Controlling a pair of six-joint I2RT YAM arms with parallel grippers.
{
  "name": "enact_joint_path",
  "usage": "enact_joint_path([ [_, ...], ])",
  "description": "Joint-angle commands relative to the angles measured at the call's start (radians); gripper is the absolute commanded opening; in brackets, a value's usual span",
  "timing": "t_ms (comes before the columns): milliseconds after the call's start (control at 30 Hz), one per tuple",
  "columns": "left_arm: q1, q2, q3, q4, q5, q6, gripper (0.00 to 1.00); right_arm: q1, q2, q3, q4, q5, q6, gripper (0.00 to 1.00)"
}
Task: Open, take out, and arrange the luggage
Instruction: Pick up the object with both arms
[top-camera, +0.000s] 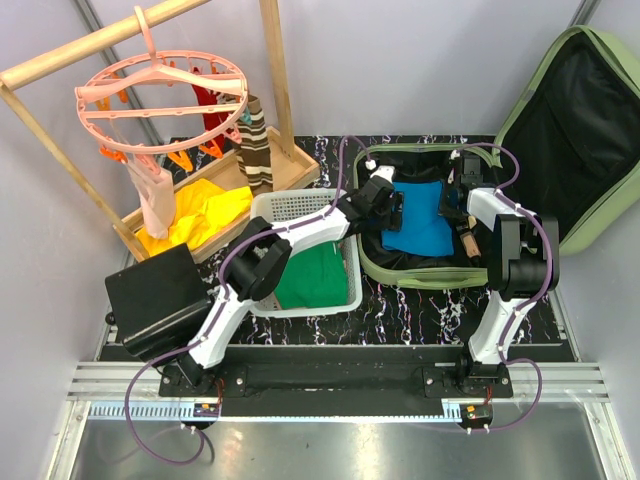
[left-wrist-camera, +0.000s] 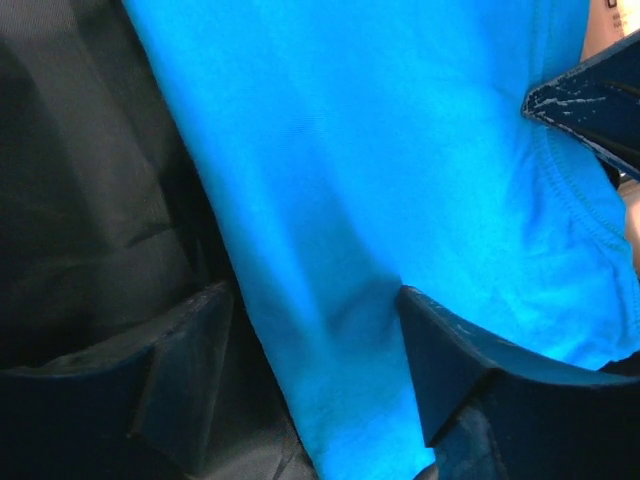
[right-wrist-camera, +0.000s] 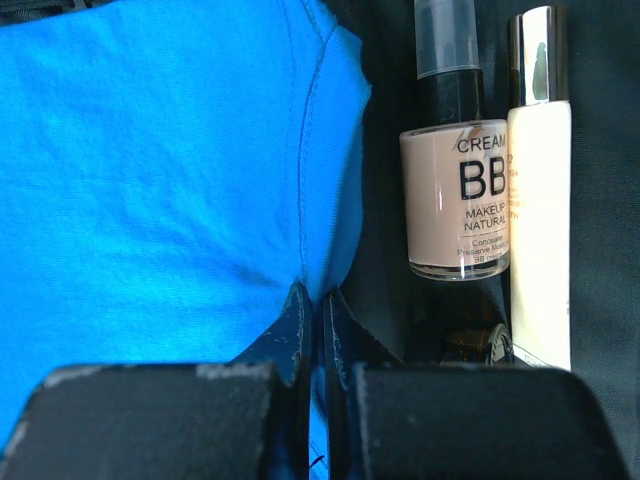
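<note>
Green luggage (top-camera: 410, 278) open: blue cloth (top-camera: 420, 215), 2 bottles (right-wrist-camera: 455, 200); left gripper (left-wrist-camera: 315, 295) spread; right gripper (right-wrist-camera: 310, 300) pressed together

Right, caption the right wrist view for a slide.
Shut right hand at blue garment, BB cream bottle alongside.

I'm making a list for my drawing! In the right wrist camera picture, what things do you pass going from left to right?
blue cloth → BB cream bottle → white bottle with a shiny cap

Closed pincer (right-wrist-camera: 318, 325), blue cloth (right-wrist-camera: 150, 180), BB cream bottle (right-wrist-camera: 455, 205)
</note>
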Motion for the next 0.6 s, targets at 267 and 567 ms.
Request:
enact_joint_path([
  [267, 0.028, -0.022, -0.046, 0.104, 0.05, -0.031, 0.19, -0.019, -0.035, -0.007, -0.006, -0.023, 0.013, 0.0],
  [567, 0.007, -0.114, -0.059, 0.161, 0.069, 0.075, 0.0, -0.019, -0.161, -0.033, 0.006, -0.147, 0.066, 0.0],
])
